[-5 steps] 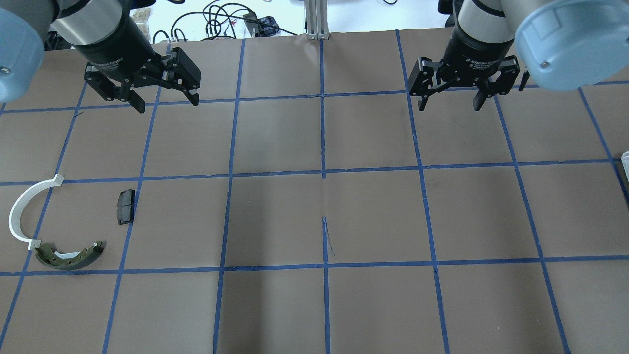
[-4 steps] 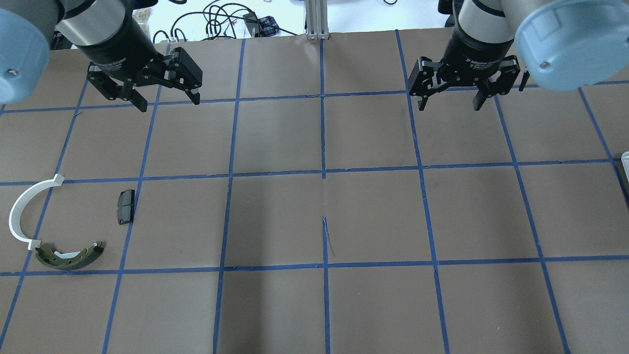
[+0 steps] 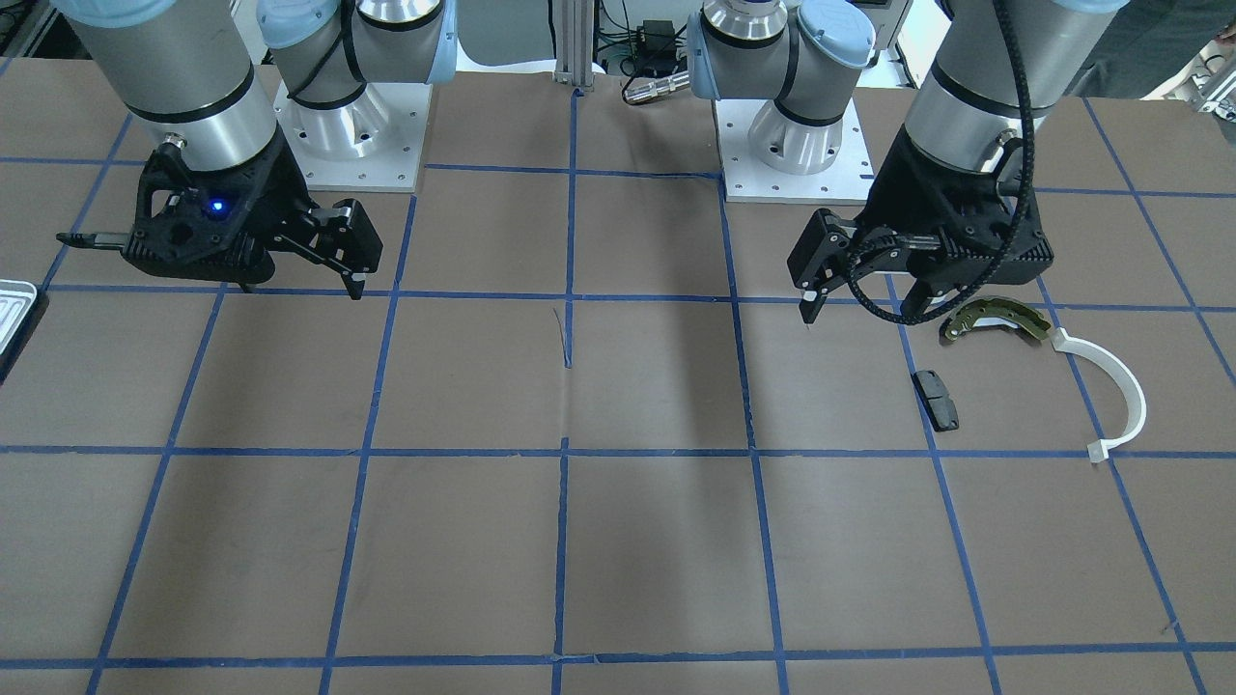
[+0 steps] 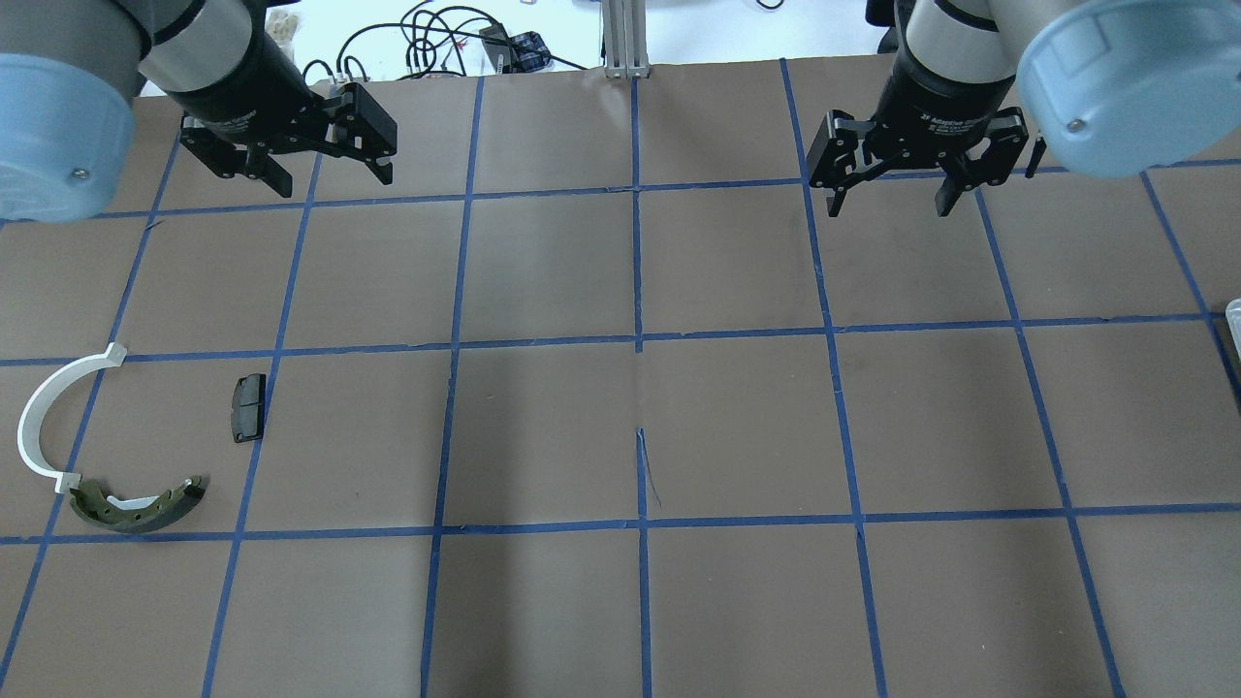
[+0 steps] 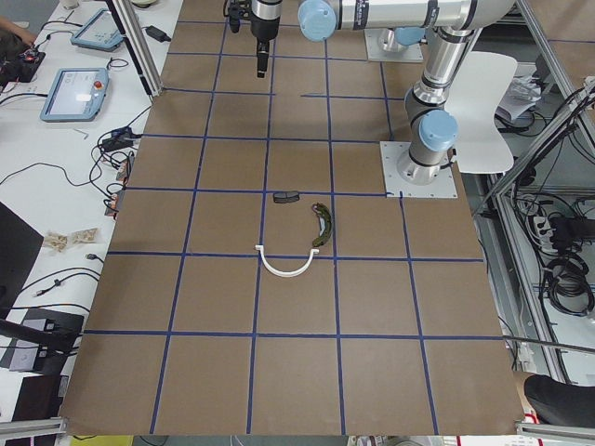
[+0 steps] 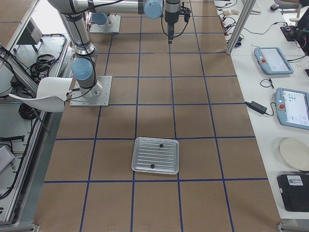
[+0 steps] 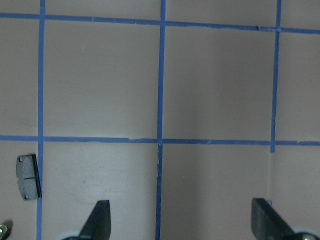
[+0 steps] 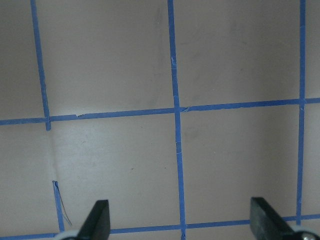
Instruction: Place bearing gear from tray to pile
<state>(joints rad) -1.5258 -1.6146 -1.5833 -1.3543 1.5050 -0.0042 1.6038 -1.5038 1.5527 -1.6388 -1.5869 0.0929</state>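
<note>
left gripper (image 4: 333, 182) fingers spread, empty | right gripper (image 4: 888, 206) same, on the silvery ribbed metal tray's (image 6: 145, 157) side so probably picks | gear's likely one of the small dark bits (image 6: 161, 144) there | loose pile of brake parts (image 4: 145, 517) waits on the surface by the left arm

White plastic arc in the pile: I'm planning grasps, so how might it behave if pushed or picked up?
The white arc lies flat and looks thin, so it is probably light and would slide or pivot when pushed. Its narrow open band may flex under a squeeze. One end sits close to the brake shoe, so a push could nudge that too.
</note>
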